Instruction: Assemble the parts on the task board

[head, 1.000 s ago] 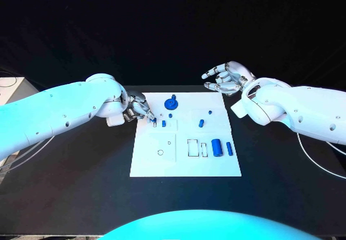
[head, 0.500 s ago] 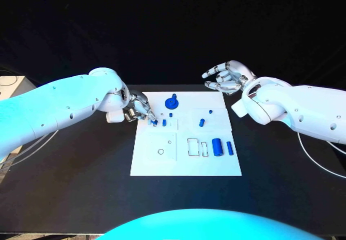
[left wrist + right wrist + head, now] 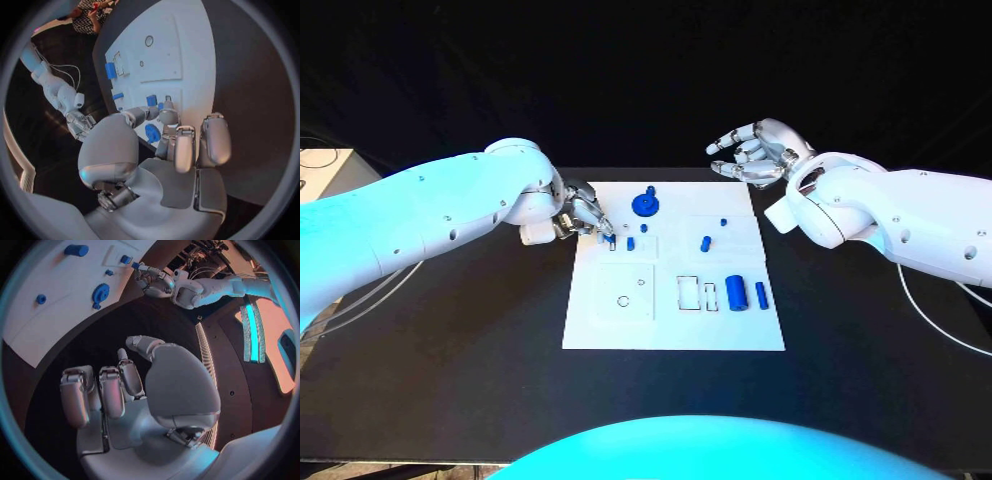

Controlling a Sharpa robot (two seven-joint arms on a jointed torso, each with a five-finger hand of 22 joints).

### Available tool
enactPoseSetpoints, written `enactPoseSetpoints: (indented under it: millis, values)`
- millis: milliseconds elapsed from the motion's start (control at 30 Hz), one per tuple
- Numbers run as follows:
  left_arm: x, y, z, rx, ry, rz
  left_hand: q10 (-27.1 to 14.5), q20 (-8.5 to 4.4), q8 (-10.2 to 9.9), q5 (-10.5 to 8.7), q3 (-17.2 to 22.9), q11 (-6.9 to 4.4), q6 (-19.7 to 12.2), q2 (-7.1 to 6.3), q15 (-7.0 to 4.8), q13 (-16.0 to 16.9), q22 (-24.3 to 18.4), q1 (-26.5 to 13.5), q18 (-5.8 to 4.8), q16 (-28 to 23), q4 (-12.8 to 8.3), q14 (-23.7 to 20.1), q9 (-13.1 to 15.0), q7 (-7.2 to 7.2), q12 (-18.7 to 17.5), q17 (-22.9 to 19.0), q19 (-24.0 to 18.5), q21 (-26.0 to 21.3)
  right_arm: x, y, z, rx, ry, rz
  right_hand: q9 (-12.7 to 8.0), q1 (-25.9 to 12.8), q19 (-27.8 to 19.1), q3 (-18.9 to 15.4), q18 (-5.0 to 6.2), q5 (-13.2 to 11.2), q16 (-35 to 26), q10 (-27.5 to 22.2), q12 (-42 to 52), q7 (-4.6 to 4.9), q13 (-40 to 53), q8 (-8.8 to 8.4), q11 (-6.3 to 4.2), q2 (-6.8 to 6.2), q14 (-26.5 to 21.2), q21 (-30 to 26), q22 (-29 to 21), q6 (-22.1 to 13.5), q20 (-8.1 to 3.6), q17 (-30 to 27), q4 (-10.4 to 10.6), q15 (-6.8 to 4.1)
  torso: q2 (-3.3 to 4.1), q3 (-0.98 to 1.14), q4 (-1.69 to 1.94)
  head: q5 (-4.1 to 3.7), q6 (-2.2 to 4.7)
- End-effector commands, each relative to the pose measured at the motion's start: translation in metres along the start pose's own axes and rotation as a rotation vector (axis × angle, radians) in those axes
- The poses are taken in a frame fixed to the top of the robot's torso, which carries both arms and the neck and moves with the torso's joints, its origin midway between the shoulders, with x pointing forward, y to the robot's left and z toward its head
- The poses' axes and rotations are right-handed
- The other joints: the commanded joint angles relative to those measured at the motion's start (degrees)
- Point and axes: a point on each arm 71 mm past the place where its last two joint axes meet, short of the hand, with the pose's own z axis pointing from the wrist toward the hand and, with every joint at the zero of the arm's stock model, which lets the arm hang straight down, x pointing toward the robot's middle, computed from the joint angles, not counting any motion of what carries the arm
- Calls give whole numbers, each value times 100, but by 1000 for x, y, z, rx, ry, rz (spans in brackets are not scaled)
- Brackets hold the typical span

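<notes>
Over the past second my left arm [image 3: 444,215] has swung up and in over the table's left side: its white forearm now rises higher and looms larger in the head view. The rounded joint behind the wrist stands closer above my left hand [image 3: 578,216]. The hand itself has rolled a little with that swing and has crept slightly towards the task board [image 3: 610,325]. Its fingertips now sit at the small blue part [image 3: 612,240] near the board's left edge. My head camera has also drifted a touch, so that the whole scene sits slightly further right and higher in the frame.
</notes>
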Motion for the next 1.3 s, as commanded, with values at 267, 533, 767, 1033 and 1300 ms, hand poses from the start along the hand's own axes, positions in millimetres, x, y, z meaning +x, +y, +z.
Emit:
enactPoseSetpoints:
  millis: [267,533,767,1033,1300]
  values:
    - [6,3,5,-21,-34,20,27,0,26,51,1271,-19,101,36,-39,5,13,-8,-101,37,-1301,605,5,-52,38,1508,35,16,1,0,0,-9,5,-2,-1,-51,560,13,3,-13,-28,18,-1,13,157,-34,-2,-7,485,-17,1368,41,26,1088,-34,16,3,-4,0,10,-20]
    - [8,5,6,-27,-37,27,27,0,28,62,1272,-19,102,36,-39,-2,11,-11,-101,37,-1305,605,5,-53,35,1508,34,15,1,0,0,-9,5,-2,-1,-51,560,13,3,-13,-28,18,-1,13,157,-34,-2,-7,485,-17,1368,41,26,1088,-34,16,5,1,-4,23,-28]
    - [8,5,6,-29,-49,30,30,0,29,67,1271,-20,103,36,-39,2,12,-13,-101,37,-1307,605,5,-53,38,1508,34,16,0,0,-1,-9,3,-2,-1,-51,560,13,3,-13,-28,18,-1,13,157,-34,-2,-7,485,-17,1368,41,26,1088,-34,16,10,0,-6,22,-25]
    - [10,3,5,-24,-42,37,34,0,30,72,1269,-19,104,37,-39,3,8,-18,-100,37,-1308,605,5,-53,39,1508,31,14,0,0,-1,-9,4,-2,-1,-51,560,13,3,-13,-28,18,-1,13,157,-34,-2,-7,485,-17,1368,41,26,1088,-34,16,6,6,-11,31,-40]
    - [13,1,4,-14,-25,48,33,1,32,77,1268,-20,104,39,-39,-6,17,-22,-102,37,-1311,605,5,-53,34,1508,36,19,1,0,-1,-10,4,-2,-1,-51,560,13,3,-13,-28,18,-1,13,157,-34,-2,-7,485,-17,1368,41,26,1088,-34,16,7,3,-8,25,-43]
